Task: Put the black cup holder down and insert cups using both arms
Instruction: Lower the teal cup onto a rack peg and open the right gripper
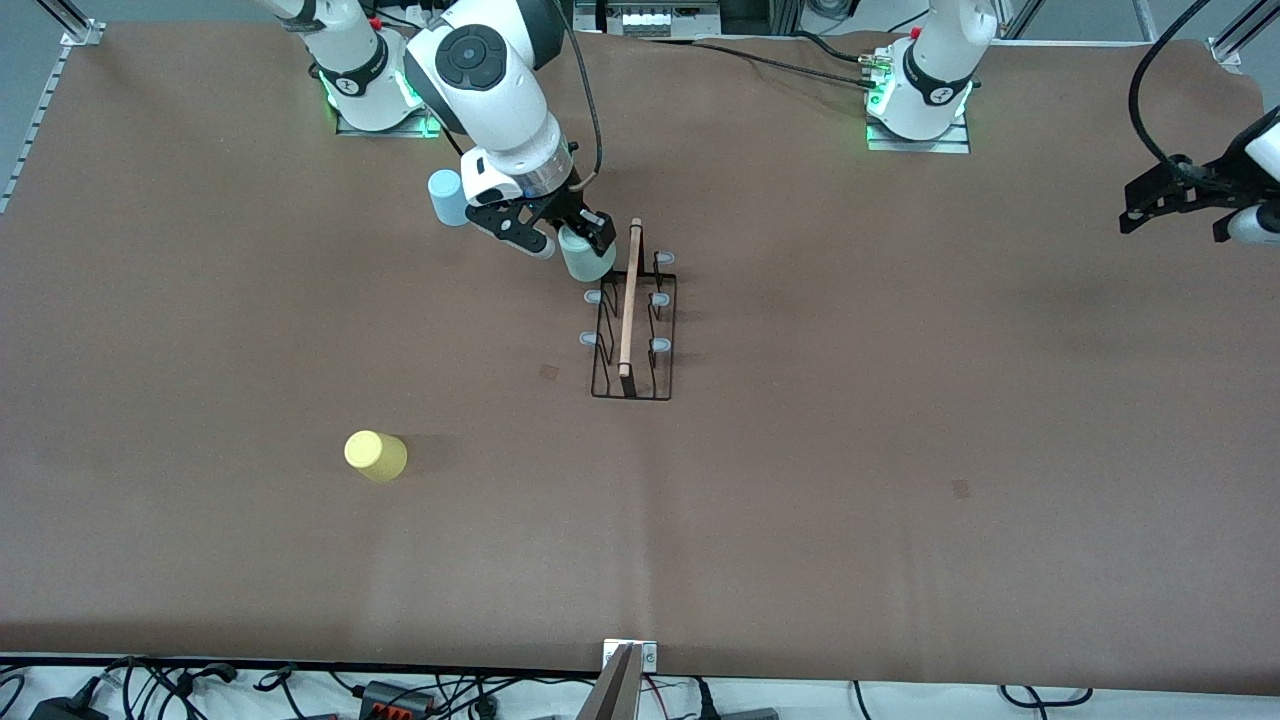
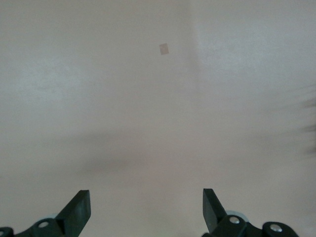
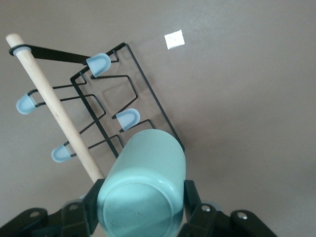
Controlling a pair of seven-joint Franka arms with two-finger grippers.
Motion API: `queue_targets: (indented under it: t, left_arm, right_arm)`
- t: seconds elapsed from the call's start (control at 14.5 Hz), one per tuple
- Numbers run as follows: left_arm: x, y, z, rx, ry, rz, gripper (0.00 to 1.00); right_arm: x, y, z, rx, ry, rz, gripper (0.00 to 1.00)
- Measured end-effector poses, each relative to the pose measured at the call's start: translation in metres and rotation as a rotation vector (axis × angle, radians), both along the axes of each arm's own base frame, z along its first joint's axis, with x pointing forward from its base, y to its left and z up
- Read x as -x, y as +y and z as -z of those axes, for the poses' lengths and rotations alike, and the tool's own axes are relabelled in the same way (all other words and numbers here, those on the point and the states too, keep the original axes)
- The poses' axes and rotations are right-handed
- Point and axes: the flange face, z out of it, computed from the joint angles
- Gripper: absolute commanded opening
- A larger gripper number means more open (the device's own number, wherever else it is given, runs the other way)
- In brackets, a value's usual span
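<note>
The black cup holder (image 1: pixel 634 338) stands mid-table, with its wooden rod handle (image 1: pixel 629 297) on top and pale-tipped pegs (image 1: pixel 660 345) on both sides. My right gripper (image 1: pixel 575 240) is shut on the pale mint cup (image 1: pixel 588 259), held tilted over the end of the holder nearest the arm bases. In the right wrist view the mint cup (image 3: pixel 143 185) sits between the fingers (image 3: pixel 195 197), above the rack (image 3: pixel 148 98) and beside the rod (image 3: pixel 54 103). The light blue cup (image 1: pixel 446 197) stands near the right arm. The yellow cup (image 1: pixel 376 455) is nearer the camera. My left gripper (image 1: pixel 1150 205) is open and empty (image 2: pixel 146 207).
The brown table cover (image 1: pixel 900 450) is bare around the holder except for small tape marks (image 1: pixel 549 372). The left arm waits over the left arm's end of the table. Cables (image 1: pixel 400 690) lie along the table edge nearest the camera.
</note>
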Motion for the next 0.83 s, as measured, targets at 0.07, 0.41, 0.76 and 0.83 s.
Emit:
queue_targets:
  t: [0.07,0.41,0.76,0.83]
  left_arm:
    - [-0.002,-0.001,0.002,-0.001,-0.005,0.002,1.00]
    - [-0.005,-0.002,0.003,-0.001,-0.015,0.004,1.00]
    - [-0.005,-0.008,0.003,-0.001,-0.017,0.016,1.00]
    - [-0.005,-0.009,0.003,-0.001,-0.017,0.016,1.00]
  right_arm:
    - [0.002,0.002,0.003,0.002,0.006,-0.005,0.27]
    - [0.003,0.005,0.021,0.011,0.033,-0.009,1.00]
    - [-0.016,-0.009,0.010,-0.004,-0.001,-0.011,1.00]
    - [-0.029,-0.023,0.001,-0.007,-0.023,-0.018,1.00]
